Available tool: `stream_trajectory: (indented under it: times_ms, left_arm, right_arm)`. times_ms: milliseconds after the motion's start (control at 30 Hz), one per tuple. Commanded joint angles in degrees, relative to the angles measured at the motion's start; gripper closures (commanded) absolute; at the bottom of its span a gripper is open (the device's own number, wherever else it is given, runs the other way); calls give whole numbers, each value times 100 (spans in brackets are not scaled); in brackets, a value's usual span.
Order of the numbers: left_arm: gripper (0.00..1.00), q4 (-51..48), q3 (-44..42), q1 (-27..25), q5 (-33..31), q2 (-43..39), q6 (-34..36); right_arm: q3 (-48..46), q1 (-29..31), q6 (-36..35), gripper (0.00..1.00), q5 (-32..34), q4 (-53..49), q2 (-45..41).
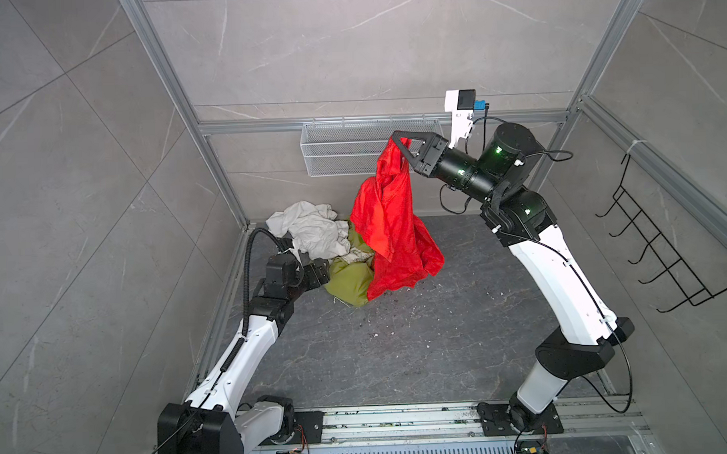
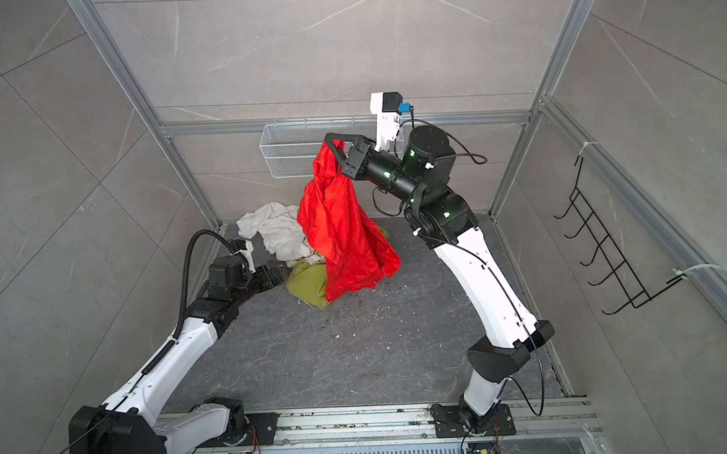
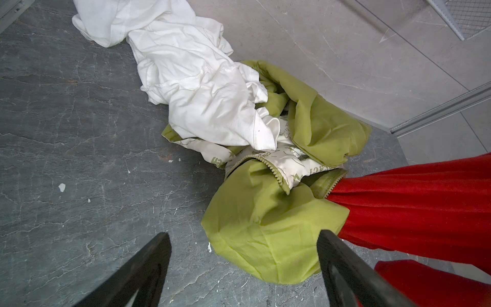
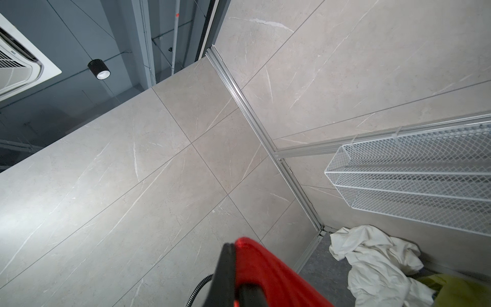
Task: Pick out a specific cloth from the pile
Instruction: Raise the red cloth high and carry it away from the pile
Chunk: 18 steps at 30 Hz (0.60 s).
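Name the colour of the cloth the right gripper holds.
The cloth is plain bright red, clearest in a top view.

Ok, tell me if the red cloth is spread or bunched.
Bunched: the red cloth hangs in folds from the shut right gripper, its lower end against the green cloth.

The cloth (image 1: 390, 218) is hanging from the right gripper (image 1: 397, 136) before the wire basket (image 1: 338, 154), its lower end lying against the right of the pile (image 1: 312, 234). The pile is sitting at the rear of the tabletop (image 1: 399, 351), beside the left gripper (image 3: 243, 235).
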Motion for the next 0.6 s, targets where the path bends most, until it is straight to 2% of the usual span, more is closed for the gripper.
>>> stream_trajectory:
  times_ms: [0,233,567]
  left_arm:
    - [11,150,105,-30,15,-45,49]
    - [11,129,88,-38,16,-197,53]
    - [11,124,114,-48,20,-217,-2]
  right_arm:
    - [218,54,-187,100,62,-12,-135]
    - [263,43,-331,100,125,-230,-378]
    - [1028,44,-718,100,389,-927,-470]
